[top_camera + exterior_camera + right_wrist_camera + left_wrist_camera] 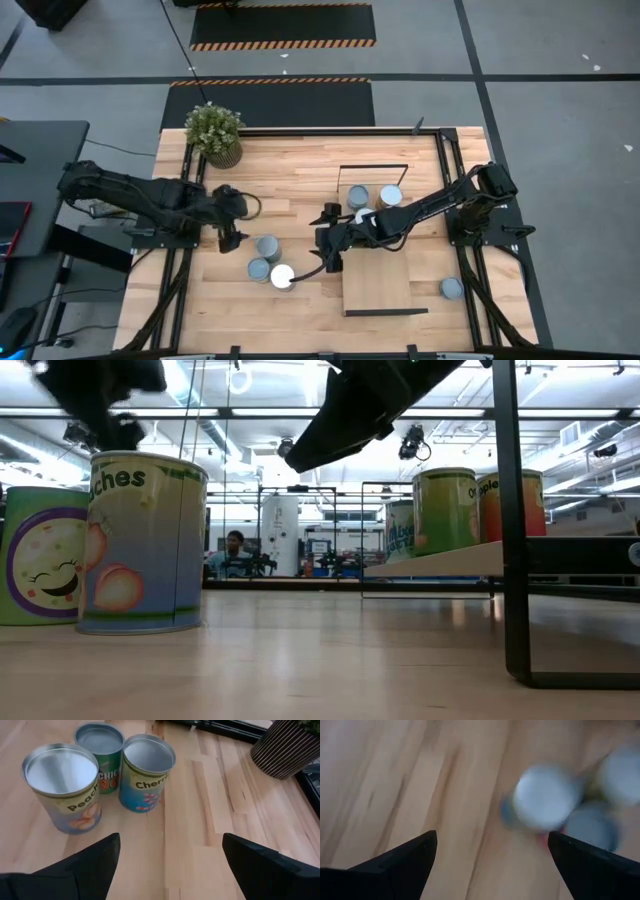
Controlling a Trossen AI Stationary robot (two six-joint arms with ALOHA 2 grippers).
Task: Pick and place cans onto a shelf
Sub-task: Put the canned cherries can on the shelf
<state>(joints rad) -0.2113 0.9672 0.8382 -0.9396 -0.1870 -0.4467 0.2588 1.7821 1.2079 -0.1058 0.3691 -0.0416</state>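
Three cans (268, 262) stand upright in a cluster on the tabletop; the right wrist view shows them as a peach can (62, 790), a green can (100, 747) and a cherry can (145, 772). Three more cans (372, 200) stand on the far end of the light-wood shelf (385, 285). One can (452, 288) stands on the table right of the shelf. My left gripper (228, 237) is open and empty, above the table just left of the cluster (545, 797). My right gripper (328, 258) is open and empty, just right of the cluster, at the shelf's left edge.
A potted green plant (215, 132) stands at the table's far left corner; its striped pot also shows in the right wrist view (290, 745). The shelf's black frame (515, 530) rises at its ends. Bare tabletop (290, 180) lies between plant and shelf.
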